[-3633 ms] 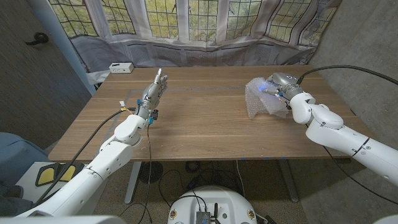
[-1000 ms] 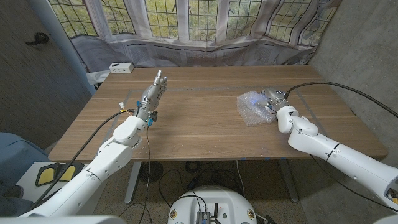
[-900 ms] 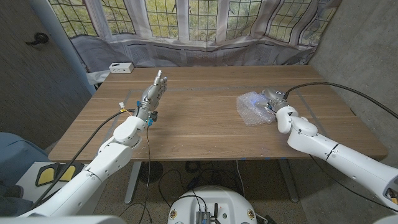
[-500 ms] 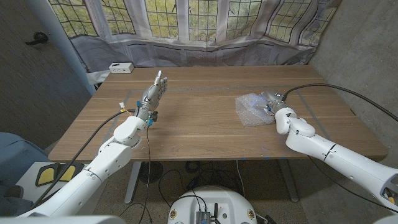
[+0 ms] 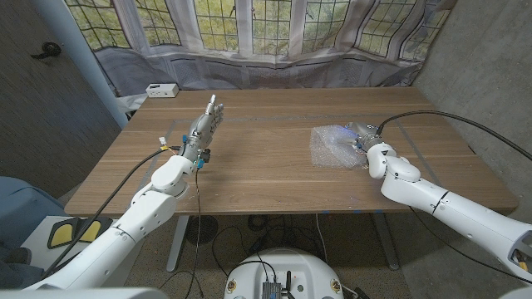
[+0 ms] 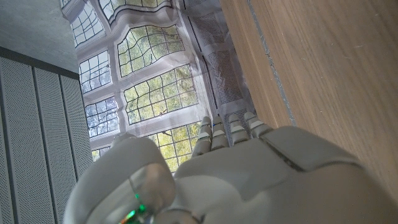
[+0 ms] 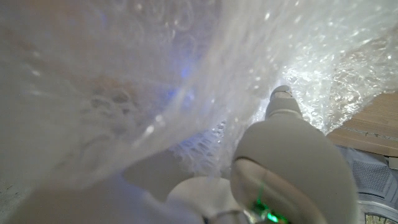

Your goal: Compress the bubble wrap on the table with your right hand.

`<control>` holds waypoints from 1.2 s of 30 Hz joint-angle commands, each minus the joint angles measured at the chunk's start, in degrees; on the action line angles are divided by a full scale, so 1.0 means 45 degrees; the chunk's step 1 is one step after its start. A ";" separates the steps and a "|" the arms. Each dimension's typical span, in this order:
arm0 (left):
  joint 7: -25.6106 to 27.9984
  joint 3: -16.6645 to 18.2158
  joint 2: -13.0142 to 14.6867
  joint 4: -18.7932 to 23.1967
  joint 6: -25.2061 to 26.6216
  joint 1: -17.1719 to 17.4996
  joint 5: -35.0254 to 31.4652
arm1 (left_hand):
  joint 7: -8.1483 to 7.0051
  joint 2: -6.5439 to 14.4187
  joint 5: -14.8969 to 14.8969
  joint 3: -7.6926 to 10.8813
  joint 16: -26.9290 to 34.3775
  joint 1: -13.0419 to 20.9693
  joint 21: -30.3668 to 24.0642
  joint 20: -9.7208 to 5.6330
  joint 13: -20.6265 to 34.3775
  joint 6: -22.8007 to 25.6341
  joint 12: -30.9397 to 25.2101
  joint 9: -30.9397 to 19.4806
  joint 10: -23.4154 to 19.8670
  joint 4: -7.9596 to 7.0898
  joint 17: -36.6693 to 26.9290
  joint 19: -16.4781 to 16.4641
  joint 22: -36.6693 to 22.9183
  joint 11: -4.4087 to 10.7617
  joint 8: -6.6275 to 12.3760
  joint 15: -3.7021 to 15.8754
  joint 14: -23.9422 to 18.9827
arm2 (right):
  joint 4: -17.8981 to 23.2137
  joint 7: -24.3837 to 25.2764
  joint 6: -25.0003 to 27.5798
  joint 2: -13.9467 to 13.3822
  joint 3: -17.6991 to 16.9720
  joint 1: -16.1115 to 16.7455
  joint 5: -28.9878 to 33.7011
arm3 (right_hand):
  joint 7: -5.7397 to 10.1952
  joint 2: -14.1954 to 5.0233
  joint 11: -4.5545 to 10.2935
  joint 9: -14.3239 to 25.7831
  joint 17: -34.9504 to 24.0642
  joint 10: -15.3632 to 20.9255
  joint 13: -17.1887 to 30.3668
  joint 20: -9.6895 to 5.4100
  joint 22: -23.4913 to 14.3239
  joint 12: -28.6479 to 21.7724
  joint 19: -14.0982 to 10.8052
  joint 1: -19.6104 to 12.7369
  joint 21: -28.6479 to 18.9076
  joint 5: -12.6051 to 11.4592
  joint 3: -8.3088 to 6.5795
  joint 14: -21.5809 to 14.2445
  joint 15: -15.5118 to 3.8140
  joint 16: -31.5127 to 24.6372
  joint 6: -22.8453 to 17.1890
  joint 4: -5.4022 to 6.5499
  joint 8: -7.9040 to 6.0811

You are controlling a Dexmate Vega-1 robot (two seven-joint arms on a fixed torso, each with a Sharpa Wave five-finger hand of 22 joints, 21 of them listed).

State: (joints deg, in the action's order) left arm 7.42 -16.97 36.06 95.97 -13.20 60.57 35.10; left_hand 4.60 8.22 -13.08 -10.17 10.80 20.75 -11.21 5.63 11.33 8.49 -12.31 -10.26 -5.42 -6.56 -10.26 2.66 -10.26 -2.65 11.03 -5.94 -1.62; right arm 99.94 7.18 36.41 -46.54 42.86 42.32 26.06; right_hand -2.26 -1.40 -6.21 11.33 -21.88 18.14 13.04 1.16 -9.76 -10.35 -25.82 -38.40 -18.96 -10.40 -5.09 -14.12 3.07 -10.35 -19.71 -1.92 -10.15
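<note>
The clear bubble wrap [image 5: 332, 146] lies crumpled and low on the wooden table [image 5: 266, 166], right of the middle. My right hand [image 5: 368, 143] is on the wrap's right side, opening to let go of it, with its fingers buried in the plastic. In the right wrist view the bubble wrap [image 7: 155, 81] drapes closely over the right hand [image 7: 283, 168], hiding the fingers. My left hand [image 5: 204, 124] is held up over the table's left part, fingers straight and holding nothing. In the left wrist view the back of the left hand [image 6: 249, 174] points toward the window.
A small white box [image 5: 161, 90] sits at the table's far left corner. A black cable [image 5: 440, 116] arcs over the table's right end to my right arm. A curtained window wall runs behind the table.
My right hand has brought the wrap down from a raised bundle and pushed it lower and flatter on the table, drifting slightly left. The left arm has not moved.
</note>
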 commanded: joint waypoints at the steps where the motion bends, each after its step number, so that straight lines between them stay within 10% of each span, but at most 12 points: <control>1: -0.0079 0.0052 0.0090 0.0010 0.0006 0.0056 0.0077 | 0.0042 0.0001 0.0035 0.0093 0.0002 0.0113 -0.0024 0.0067 0.0022 0.0099 -0.0008 -0.0032 -0.0126 -0.0008 -0.0028 0.0099 -0.0020 0.0021 -0.0014 -0.0010 -0.0030 | 0.0251 -0.0175 -0.0098 -0.0247 -0.0040 0.0049 -0.0132 | 0.0020 0.0094 -0.0079 0.0018 0.0123 -0.0564 -0.0033 0.0021 -0.0024 0.0007 0.0469 0.0436 0.0365 -0.0120 0.0196 0.0630 0.0156 0.0054 0.0546 0.0057 0.0000; 16: -0.0315 0.0066 0.0166 -0.0137 0.0065 -0.0084 0.0202 | 0.0059 0.0008 0.0036 0.0109 -0.0001 0.0118 -0.0034 -0.0038 0.0022 0.0101 -0.0001 -0.0032 -0.0113 -0.0006 -0.0027 0.0080 -0.0019 -0.0028 -0.0016 -0.0044 -0.0023 | 0.0400 0.0963 -0.1308 -0.0200 -0.0924 0.0739 -0.1066 | -0.0215 0.0017 -0.0289 -0.0001 0.0466 -0.1353 -0.0160 -0.0080 -0.0041 -0.0130 0.2045 0.2643 0.1458 -0.0166 0.0875 0.1881 0.0227 -0.0046 0.1433 0.0989 -0.0102; 36: -0.0776 0.0111 0.0191 -0.0567 -0.0140 -0.0316 0.0397 | 0.0139 0.0014 0.0037 0.0140 0.0000 0.0136 -0.0049 -0.0311 0.0020 -0.0080 0.0014 -0.0031 -0.0078 0.0003 -0.0026 0.0036 -0.0015 -0.0071 -0.0083 -0.0039 -0.0023 | 0.0794 0.3248 -0.5029 0.0136 -0.3062 0.2314 -0.3433 | -0.0541 0.0179 -0.0218 -0.0044 0.0711 -0.1756 -0.0259 -0.0389 -0.0025 -0.0087 0.2130 0.3313 0.1592 -0.0236 0.1163 0.2144 0.0188 -0.0096 0.2213 0.1178 0.0017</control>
State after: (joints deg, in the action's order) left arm 5.18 -16.54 36.81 94.34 -13.11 59.75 36.39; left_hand 5.02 8.22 -13.08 -9.68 10.80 20.75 -11.21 4.42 11.33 8.48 -12.31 -10.26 -5.63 -6.55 -10.26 2.91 -10.12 -2.87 10.79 -5.93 -1.62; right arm 102.21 16.66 23.09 -46.84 34.87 48.48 16.88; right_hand -4.44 -0.62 -7.16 11.19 -18.64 10.30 11.74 -0.12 -9.74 -10.82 -15.88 -24.13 -11.65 -11.09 -0.13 -4.36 3.88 -10.36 -10.25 3.05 -10.15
